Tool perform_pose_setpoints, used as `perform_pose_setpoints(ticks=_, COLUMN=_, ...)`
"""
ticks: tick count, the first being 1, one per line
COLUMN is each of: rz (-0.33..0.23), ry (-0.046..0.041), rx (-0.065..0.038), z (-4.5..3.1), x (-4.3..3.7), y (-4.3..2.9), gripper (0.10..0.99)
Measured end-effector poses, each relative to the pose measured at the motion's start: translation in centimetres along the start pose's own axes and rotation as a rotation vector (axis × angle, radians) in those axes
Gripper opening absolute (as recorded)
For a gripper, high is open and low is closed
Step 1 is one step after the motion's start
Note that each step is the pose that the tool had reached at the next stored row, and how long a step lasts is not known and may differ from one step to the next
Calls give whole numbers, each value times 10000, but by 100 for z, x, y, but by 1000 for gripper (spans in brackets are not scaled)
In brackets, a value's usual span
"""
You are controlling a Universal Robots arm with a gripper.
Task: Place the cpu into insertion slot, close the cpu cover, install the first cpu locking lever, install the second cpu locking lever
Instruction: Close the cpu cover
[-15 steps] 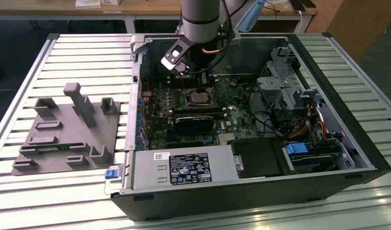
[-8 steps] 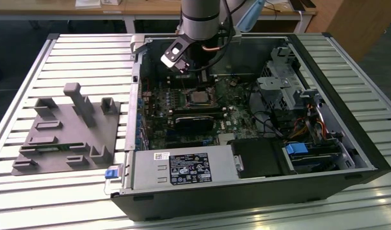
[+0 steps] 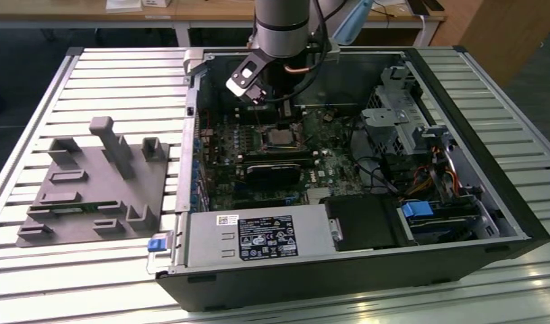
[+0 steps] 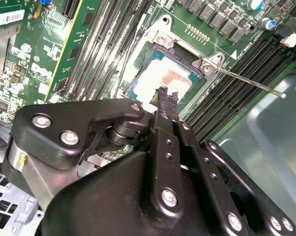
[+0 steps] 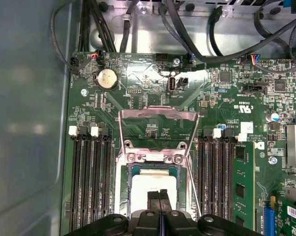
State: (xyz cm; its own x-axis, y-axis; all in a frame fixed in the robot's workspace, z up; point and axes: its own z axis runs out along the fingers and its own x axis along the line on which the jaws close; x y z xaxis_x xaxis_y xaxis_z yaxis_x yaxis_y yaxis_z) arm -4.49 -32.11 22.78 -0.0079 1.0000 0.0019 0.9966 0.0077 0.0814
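Pictured inside open desktop case (image 3: pixel 490 223): cpu (image 5: pixel 140 191) seated pale face up in insertion slot (image 5: pixel 122 187), cpu cover (image 5: pixel 158 112) swung open, locking lever (image 4: pixel 246 81) unlatched. Poised just over chip, gripper (image 5: pixel 160 192) fingers pressed together, gripping nothing.

Lighting is uneven and comes from overhead. In the second wrist view the cpu (image 4: pixel 155 81) face is washed almost white by glare, while the green circuit board (image 4: pixel 89 49) around it is well lit. Just beside the cpu, the gripper (image 4: pixel 163 97) body reads near-black, with small highlights on its screws. In the first wrist view the case wall (image 5: pixel 30 123), well apart from the cpu, carries soft pale reflections. In the exterior view the slatted table (image 3: pixel 392 305) shows glare streaks.
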Motion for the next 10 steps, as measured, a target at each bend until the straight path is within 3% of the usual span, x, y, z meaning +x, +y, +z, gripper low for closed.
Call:
perform_pose_setpoints(ticks=4, rz=0, ry=0, rx=39, z=-20, x=0, y=4, gripper=106)
perform_pose_setpoints(ticks=8, rz=-1, ry=1, rx=44, z=-123, x=0, y=13, gripper=106)
perform_pose_setpoints(ticks=10, rz=-1, ry=3, rx=46, z=-140, x=0, y=15, gripper=106)
